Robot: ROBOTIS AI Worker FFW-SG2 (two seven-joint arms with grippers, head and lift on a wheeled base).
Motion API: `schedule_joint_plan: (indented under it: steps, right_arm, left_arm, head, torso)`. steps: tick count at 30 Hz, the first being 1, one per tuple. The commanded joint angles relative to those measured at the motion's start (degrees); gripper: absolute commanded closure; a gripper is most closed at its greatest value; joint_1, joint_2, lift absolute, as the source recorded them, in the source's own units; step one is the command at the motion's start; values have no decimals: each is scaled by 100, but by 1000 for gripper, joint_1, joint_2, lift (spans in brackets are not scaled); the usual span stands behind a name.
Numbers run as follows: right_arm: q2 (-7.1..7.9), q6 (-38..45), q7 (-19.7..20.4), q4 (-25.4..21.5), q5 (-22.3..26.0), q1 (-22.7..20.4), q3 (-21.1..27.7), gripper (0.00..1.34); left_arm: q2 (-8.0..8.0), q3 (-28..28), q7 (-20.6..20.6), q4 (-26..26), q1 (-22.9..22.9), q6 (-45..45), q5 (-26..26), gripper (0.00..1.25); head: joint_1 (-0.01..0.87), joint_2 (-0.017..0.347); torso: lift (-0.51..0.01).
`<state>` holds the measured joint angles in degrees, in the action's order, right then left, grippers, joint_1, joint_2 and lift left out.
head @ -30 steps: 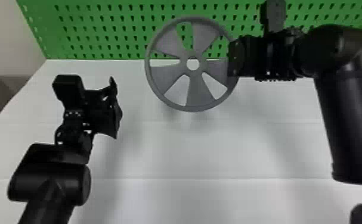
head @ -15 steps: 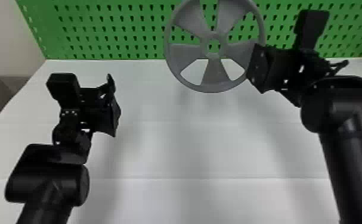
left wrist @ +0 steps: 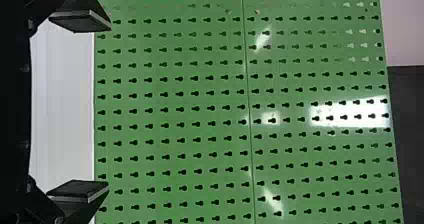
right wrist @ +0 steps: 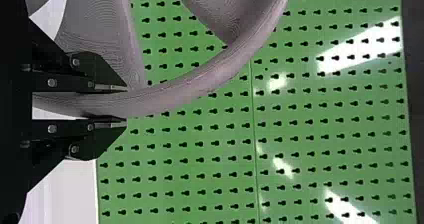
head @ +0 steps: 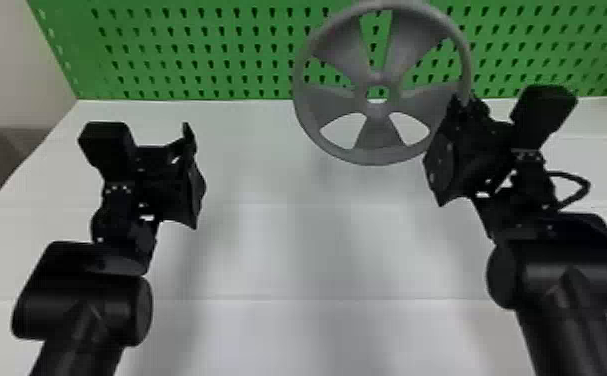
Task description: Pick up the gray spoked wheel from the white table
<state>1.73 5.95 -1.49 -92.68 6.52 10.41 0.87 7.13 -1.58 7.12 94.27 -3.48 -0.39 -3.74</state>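
Clearly, the gray spoked wheel (head: 378, 134) extends leftward from the right claw (head: 446, 131), which clenches its rim.

One Camera Looks Down From the Head, Two Look Out From the Wrists

The head view looks forward and down from above the near side, across the white table (head: 287, 250) to the green pegboard (head: 267, 40) at the far side. The left wrist view, turned sideways, looks from close behind the left gripper (head: 196, 177) toward the pegboard. The right wrist view, likewise sideways, faces it from close behind the right gripper (head: 449, 137), with the gray spoked wheel (head: 334, 100) near the lens. Head and right wrist views share the wheel; all three share pegboard and tabletop.
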Motion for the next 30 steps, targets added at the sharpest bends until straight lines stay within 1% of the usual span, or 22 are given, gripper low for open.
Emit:
schedule_joint_plan:
  steps: [1,7,12,20,25,30]
  right_arm:
    - [-15,-525,0,83,-28,-206,-17,1136]
    - [38,-894,9,180,-195,-391,-78,1139]
    - [47,-1123,9,356,-274,-496,-113,1161]
    - [73,-1123,0,373,-344,-505,-157,1161]
    - [108,-1114,0,373,-362,-496,-192,1161]
    - [108,-1061,0,373,-388,-487,-210,1161]
  left_arm:
    - [8,0,0,-5,23,-5,-30,159]
    - [-1,0,0,4,49,-5,-92,159]
    - [-1,0,0,4,67,-5,-127,159]
    - [-1,26,-9,-5,110,-5,-356,159]
    - [-1,17,-9,-5,137,-5,-391,159]
    - [-1,-9,-9,-5,154,-14,-417,159]
  head:
    - [773,66]
    - [773,66]
    - [773,66]
    - [773,66]
    - [773,66]
    - [773,66]
  torso:
    - [-81]
    - [-81]
    - [-81]
    - [-81]
    - [-81]
    - [-81]
